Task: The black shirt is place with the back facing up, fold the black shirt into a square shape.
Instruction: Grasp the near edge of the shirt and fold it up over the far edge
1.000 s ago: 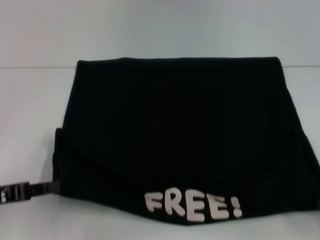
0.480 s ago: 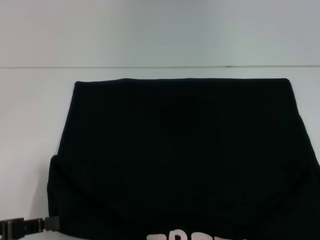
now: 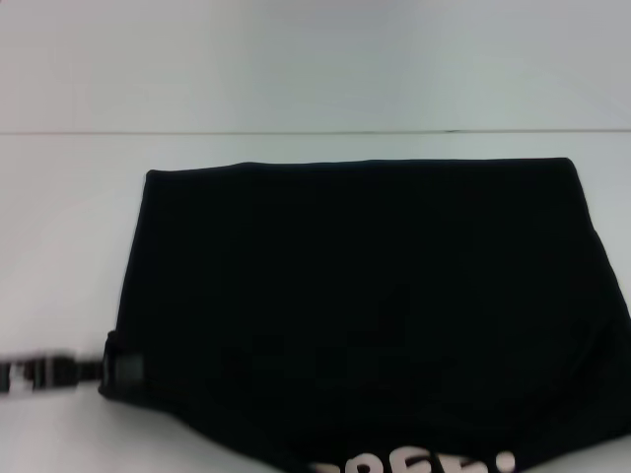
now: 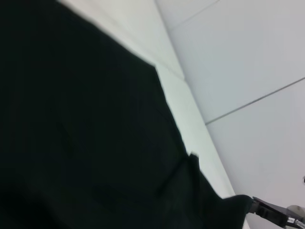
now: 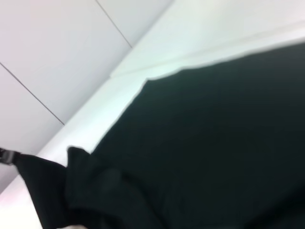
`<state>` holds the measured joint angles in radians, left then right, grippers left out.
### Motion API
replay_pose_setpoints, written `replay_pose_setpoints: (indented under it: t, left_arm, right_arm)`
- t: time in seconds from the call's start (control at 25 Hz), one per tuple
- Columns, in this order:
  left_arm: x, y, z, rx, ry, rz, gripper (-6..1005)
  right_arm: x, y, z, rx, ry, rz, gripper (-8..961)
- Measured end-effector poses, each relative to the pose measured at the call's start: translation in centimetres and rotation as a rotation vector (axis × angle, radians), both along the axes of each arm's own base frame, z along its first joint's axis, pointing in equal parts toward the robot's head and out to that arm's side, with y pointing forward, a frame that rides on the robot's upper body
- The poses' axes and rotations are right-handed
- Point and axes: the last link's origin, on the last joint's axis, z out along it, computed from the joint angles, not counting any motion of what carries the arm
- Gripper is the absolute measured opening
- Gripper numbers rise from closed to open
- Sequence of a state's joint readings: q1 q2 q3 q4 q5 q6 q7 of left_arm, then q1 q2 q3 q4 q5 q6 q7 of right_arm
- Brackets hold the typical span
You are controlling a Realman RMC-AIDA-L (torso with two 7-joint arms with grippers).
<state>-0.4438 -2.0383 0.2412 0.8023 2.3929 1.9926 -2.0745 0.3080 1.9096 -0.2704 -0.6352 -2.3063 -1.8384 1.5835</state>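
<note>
Shirt lies on the table, centre-right — near hem runs out of the head view, lettering at that near edge. Left gripper at the shirt's near-left corner, touching the fabric.

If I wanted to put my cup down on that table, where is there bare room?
Bare table lies beyond the black shirt's far edge, and another strip runs along its left side, above the left tool gripping the corner. The middle and right are covered by cloth.
</note>
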Motion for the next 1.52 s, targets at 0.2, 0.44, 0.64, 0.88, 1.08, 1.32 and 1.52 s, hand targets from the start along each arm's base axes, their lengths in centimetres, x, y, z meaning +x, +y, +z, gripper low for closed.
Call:
replay_pose_setpoints:
  t: [0.2, 0.44, 0.64, 0.88, 1.08, 1.32, 1.52]
  left_arm:
    - [2.8, 6.4, 1.2, 0.057, 0.048, -0.054, -2]
    - [4.3, 12.6, 1.9, 0.192, 0.151, -0.022, -2]
    - [3.3, 16.2, 1.6, 0.354, 0.263, 0.092, -2]
    - [2.4, 17.6, -1.0, 0.436, 0.372, 0.162, -2]
    - [2.6, 18.3, -2.6, 0.465, 0.456, 0.150, -2]
    - [3.4, 19.4, -2.5, 0.503, 0.496, 0.129, -2]
    - [3.7, 20.5, -1.5, 0.561, 0.530, 0.133, -2]
  right_arm:
    - [-1.7, 4.6, 1.8, 0.073, -0.018, 0.031, 38]
    - [-3.4, 10.8, 2.7, 0.185, -0.094, -0.013, 38]
    - [-4.8, 15.5, 0.5, 0.274, -0.157, -0.060, 38]
    - [-5.8, 19.4, -4.2, 0.316, -0.286, -0.137, 39]
    - [-6.6, 21.3, -6.3, 0.356, -0.390, -0.165, 39]
    - [-7.4, 22.4, -6.3, 0.396, -0.421, -0.170, 38]
    - [-7.9, 23.4, -5.3, 0.442, -0.424, -0.179, 37]
